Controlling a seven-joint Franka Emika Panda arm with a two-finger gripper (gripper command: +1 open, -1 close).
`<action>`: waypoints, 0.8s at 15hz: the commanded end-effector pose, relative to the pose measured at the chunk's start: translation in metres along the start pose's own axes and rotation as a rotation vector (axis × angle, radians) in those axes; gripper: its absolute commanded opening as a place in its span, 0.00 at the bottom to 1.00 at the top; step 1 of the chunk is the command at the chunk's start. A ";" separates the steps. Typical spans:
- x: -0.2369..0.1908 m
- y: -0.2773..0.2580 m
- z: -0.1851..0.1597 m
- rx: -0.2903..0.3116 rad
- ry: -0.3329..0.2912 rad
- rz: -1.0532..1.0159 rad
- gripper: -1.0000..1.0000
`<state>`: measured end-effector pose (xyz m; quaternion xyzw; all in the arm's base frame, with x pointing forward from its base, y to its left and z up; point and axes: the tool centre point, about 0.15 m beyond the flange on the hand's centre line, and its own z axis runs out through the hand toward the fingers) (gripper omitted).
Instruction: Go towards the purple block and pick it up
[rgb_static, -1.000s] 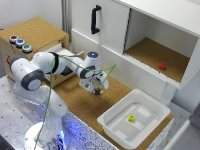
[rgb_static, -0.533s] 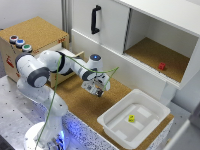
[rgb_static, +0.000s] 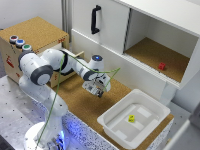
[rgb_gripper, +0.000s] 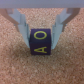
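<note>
A cork-topped desk (rgb_static: 80, 102) carries the scene; its brown, speckled surface runs from a cork-covered box (rgb_static: 35, 42) at the exterior view's left to a white tray (rgb_static: 112, 127) at the exterior view's right. Behind it stands a white cabinet (rgb_static: 112, 30) with a black handle (rgb_static: 94, 19) on its closed door and an open compartment lined with the same cork, where a small red block (rgb_static: 161, 66) sits. A small yellow block (rgb_static: 131, 119) lies inside the tray. Three coloured buttons (rgb_static: 20, 43) top the box. The arm's base rests on a perforated metal plate (rgb_static: 15, 117) below the desk.

The pincer (rgb_static: 98, 90) hangs low over the cork, between the cabinet front and the tray. In the wrist view the purple block (rgb_gripper: 41, 42) rests on the cork between the pincer's two fingers (rgb_gripper: 20, 27), which stand on either side, though the blur leaves it unclear whether they actually touch or grip it. The block is dark, nearly black, with a yellow letter O on one face and a yellow A on another.

In the exterior view the block itself shows as a dark shape at the pincer's fingertips. The wrist view is soft and cuts the fingers off at their upper ends. A thin green cable (rgb_static: 60, 82) loops across the arm.
</note>
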<state>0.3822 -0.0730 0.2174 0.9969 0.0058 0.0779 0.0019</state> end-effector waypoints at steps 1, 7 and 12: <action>0.016 -0.001 -0.012 -0.013 -0.043 0.013 0.00; 0.023 -0.059 -0.113 -0.145 0.042 -0.175 0.00; 0.034 -0.102 -0.192 -0.177 0.138 -0.304 0.00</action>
